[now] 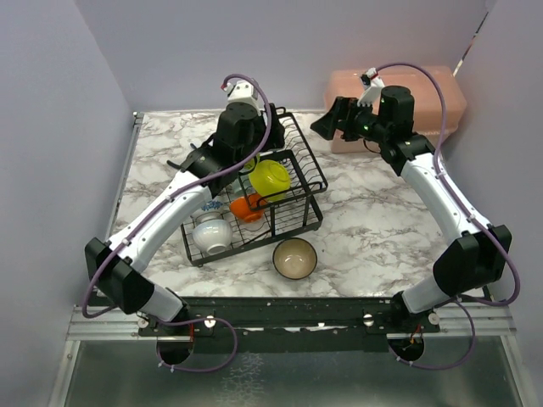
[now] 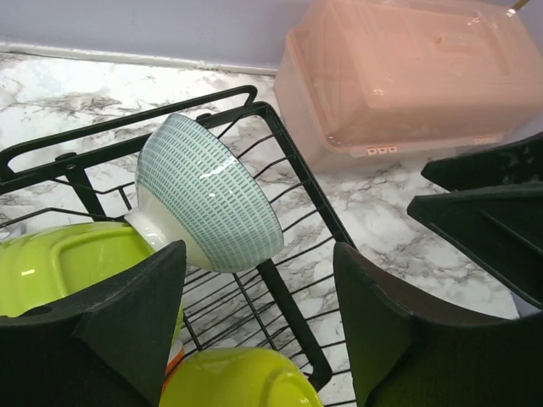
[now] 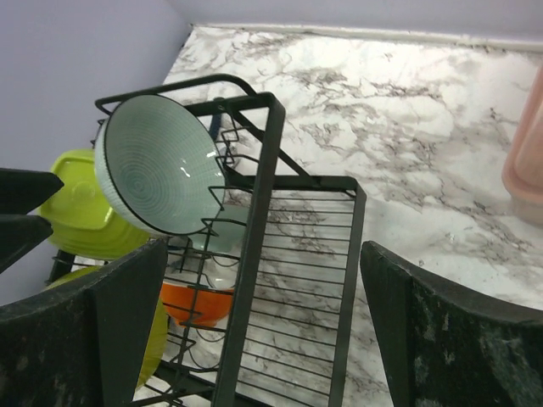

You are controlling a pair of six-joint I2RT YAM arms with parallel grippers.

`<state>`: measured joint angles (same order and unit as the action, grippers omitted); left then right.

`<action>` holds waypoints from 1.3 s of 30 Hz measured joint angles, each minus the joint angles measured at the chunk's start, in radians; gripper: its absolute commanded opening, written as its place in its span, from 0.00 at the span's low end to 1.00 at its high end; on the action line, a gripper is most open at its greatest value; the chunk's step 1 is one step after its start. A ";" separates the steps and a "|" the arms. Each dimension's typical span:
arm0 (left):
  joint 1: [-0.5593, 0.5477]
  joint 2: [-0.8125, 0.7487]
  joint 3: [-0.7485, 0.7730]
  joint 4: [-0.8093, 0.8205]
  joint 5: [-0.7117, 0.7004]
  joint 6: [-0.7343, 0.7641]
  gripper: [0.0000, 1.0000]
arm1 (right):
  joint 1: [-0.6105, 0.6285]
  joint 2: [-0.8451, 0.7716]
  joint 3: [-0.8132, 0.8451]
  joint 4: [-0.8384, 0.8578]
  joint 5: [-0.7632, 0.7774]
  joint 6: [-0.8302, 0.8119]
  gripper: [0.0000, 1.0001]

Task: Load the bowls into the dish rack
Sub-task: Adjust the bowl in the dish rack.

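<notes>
As far as the views show, the job is mostly done, with at least six bowls in the dish rack [image 1: 297, 161]. One yellow-green bowl [image 1: 270, 178] is mid-rack, the orange bowl [image 1: 246, 206] is just lower-left of it, and the white bowl [image 1: 210, 233] is at the rack's lower-left corner. The blue-patterned bowl [image 2: 208, 195] is tipped on its side against the top rail, centre-left in the left wrist view. The right wrist view shows a teal-lined bowl [image 3: 157, 165] leaning on a corner rail at upper left. It's probably the same one, can't confirm. One clear pickup is left: the beige-patterned bowl [image 1: 294, 259] sits upright on the surface [image 1: 382, 229] just off the rack's front edge, lower centre of the top view. No other bowl is visible outside the rack. Over the rack, the left gripper [image 2: 254, 254] has jaws apart, not clamped on anything. At the rack's right side, the right gripper [image 3: 263, 250] has jaws wide and empty. The pink box [image 1: 399, 102] at upper right isn't involved.
</notes>
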<state>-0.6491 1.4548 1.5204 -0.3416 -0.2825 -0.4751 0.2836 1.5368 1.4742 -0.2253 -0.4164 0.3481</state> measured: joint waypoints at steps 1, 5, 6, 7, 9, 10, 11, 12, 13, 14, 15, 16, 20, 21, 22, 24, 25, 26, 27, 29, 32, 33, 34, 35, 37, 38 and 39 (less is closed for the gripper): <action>0.002 0.014 0.005 -0.003 -0.003 0.003 0.70 | -0.004 0.000 -0.010 0.000 0.000 0.003 1.00; 0.013 0.069 0.031 -0.006 -0.007 0.020 0.70 | -0.011 0.000 -0.040 -0.002 -0.003 0.013 1.00; 0.014 0.084 0.041 -0.010 -0.006 0.027 0.70 | -0.011 0.000 -0.043 -0.002 -0.005 0.014 1.00; 0.015 0.095 0.049 -0.009 -0.006 0.032 0.69 | -0.011 0.000 -0.047 -0.002 -0.009 0.016 1.00; 0.018 0.123 0.073 -0.012 0.004 0.048 0.67 | -0.014 -0.002 -0.053 0.000 -0.018 0.016 1.00; 0.020 0.138 0.086 -0.011 0.014 0.055 0.66 | -0.015 -0.005 -0.060 0.000 -0.021 0.016 1.00; 0.022 0.149 0.097 -0.011 0.024 0.059 0.66 | -0.015 -0.009 -0.068 0.000 -0.023 0.016 1.00; 0.023 0.164 0.112 -0.011 0.039 0.062 0.65 | -0.015 -0.014 -0.076 0.000 -0.024 0.016 1.00; 0.024 0.182 0.130 -0.005 0.057 0.068 0.65 | -0.015 -0.019 -0.082 0.000 -0.025 0.015 1.00; 0.025 0.198 0.151 0.005 0.077 0.070 0.65 | -0.016 -0.025 -0.087 0.000 -0.025 0.013 1.00; 0.026 0.212 0.167 0.013 0.098 0.070 0.65 | -0.016 -0.028 -0.088 0.000 -0.026 0.013 1.00; 0.025 0.224 0.181 0.020 0.119 0.069 0.65 | -0.016 -0.031 -0.088 0.000 -0.026 0.011 1.00; 0.025 0.272 0.218 0.053 0.209 0.063 0.65 | -0.016 -0.039 -0.088 0.000 -0.028 0.008 1.00; 0.025 0.278 0.219 0.058 0.230 0.061 0.65 | -0.016 -0.039 -0.088 0.000 -0.032 0.008 1.00; 0.025 0.283 0.221 0.067 0.247 0.060 0.66 | -0.016 -0.039 -0.088 0.000 -0.036 0.008 1.00; 0.025 0.286 0.222 0.071 0.285 0.053 0.66 | -0.016 -0.039 -0.088 0.000 -0.046 0.008 1.00; 0.025 0.287 0.222 0.071 0.300 0.050 0.67 | -0.016 -0.039 -0.088 0.000 -0.053 0.008 1.00; 0.025 0.288 0.222 0.071 0.317 0.047 0.67 | -0.016 -0.039 -0.088 0.000 -0.063 0.008 0.99; 0.025 0.290 0.222 0.071 0.322 0.046 0.68 | -0.016 -0.038 -0.088 0.000 -0.076 0.007 0.99; 0.021 0.290 0.222 0.069 0.328 0.045 0.69 | -0.016 -0.036 -0.088 0.001 -0.098 0.006 0.99; 0.019 0.286 0.222 0.066 0.327 0.046 0.71 | -0.017 -0.029 -0.084 0.001 -0.133 -0.001 0.99; 0.019 0.280 0.218 0.066 0.325 0.047 0.72 | -0.017 -0.027 -0.084 0.001 -0.143 -0.002 0.99; 0.019 0.270 0.211 0.065 0.322 0.047 0.72 | -0.017 -0.026 -0.084 0.001 -0.152 -0.002 0.99; 0.019 0.250 0.195 0.064 0.319 0.048 0.72 | -0.017 -0.026 -0.084 0.000 -0.161 -0.002 0.99; 0.020 0.204 0.163 0.062 0.312 0.050 0.72 | -0.017 -0.026 -0.084 0.001 -0.183 -0.002 0.98; 0.021 0.181 0.148 0.062 0.307 0.050 0.72 | -0.017 -0.026 -0.083 0.000 -0.192 -0.003 0.97; 0.021 0.148 0.124 0.064 0.300 0.050 0.72 | -0.017 -0.026 -0.082 -0.002 -0.206 -0.004 0.96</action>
<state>-0.6285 1.6024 1.6444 -0.2775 0.0174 -0.4248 0.2668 1.5112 1.3922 -0.2276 -0.6228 0.3443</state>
